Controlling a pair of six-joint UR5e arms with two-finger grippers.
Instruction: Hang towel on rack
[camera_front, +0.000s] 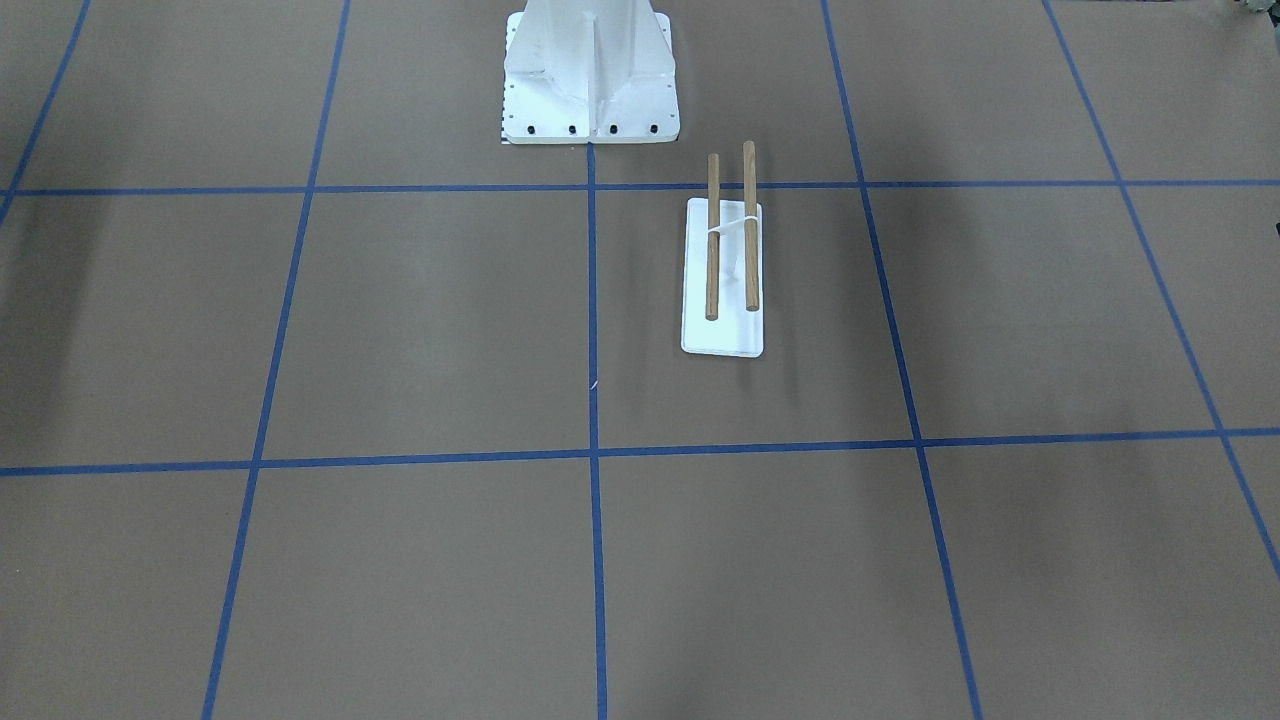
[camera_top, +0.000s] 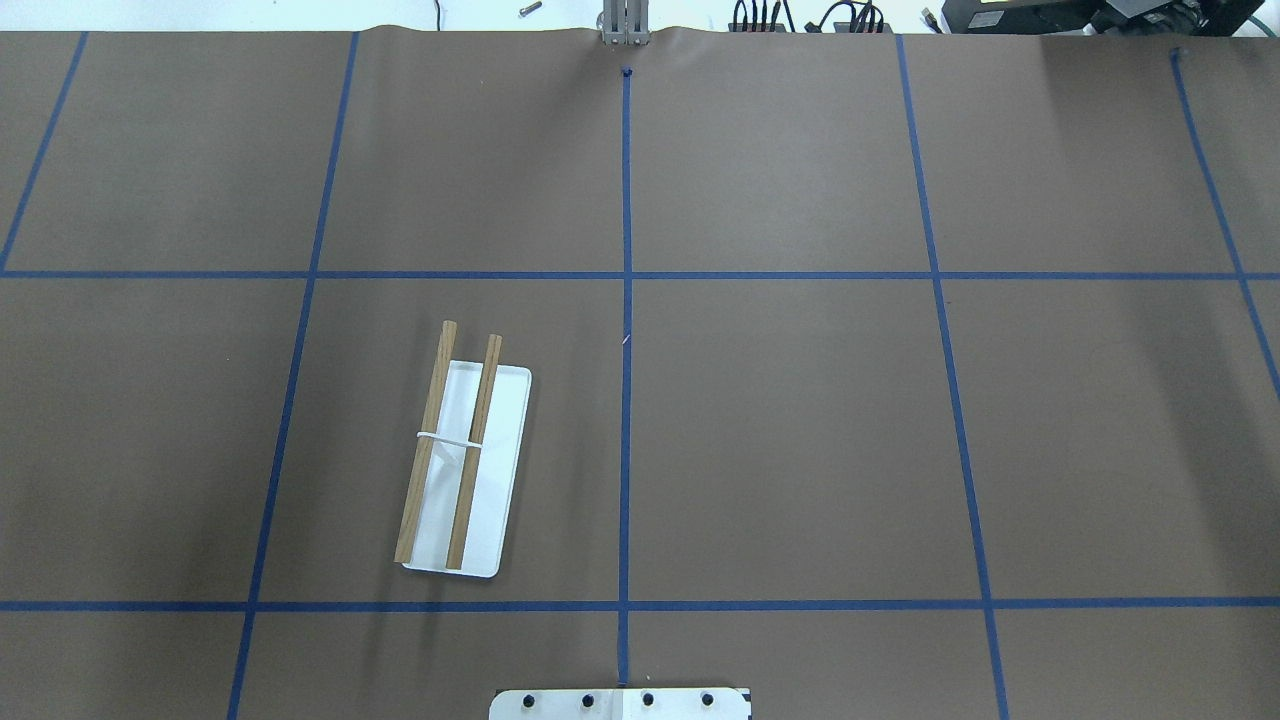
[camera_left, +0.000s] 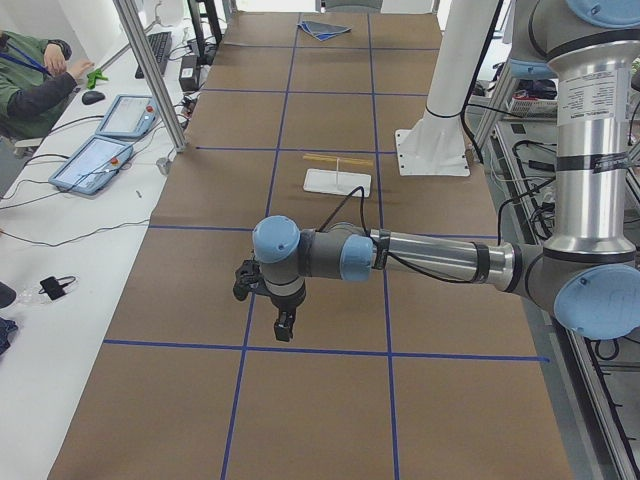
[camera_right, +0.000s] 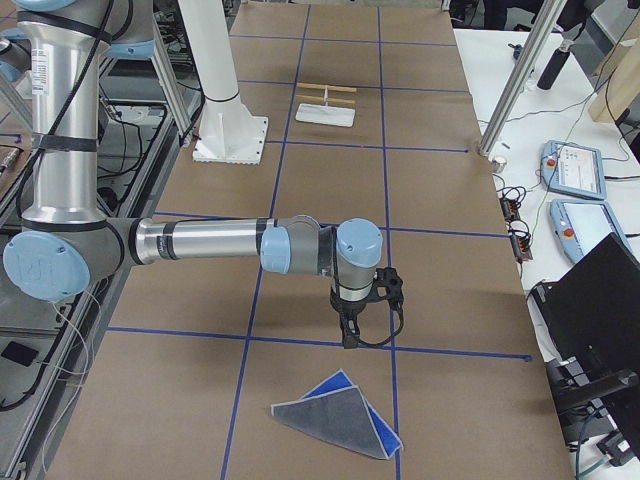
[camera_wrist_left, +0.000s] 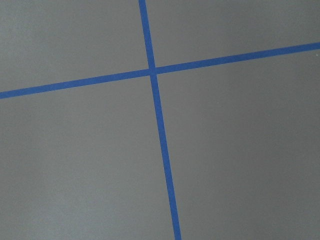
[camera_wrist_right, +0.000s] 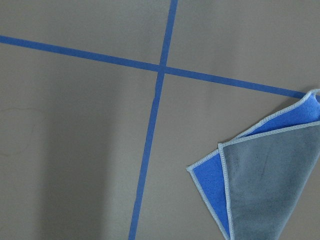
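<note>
the towel (camera_right: 335, 418) lies folded at the lower centre of the right-side view, near your right gripper (camera_right: 350, 338). i cannot tell whether it or the left gripper (camera_left: 284, 326) is open. pinch one loose corner; the rack (camera_right: 326, 106) stands well apart, at the top.

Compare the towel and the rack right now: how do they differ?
The towel lies flat and folded over, grey with a blue face showing; the rack stands upright, white with two bare brown rods. The towel is at the table's end on the robot's right; the rack sits near the pedestal, on its left. Both rest on the table, unheld.
</note>
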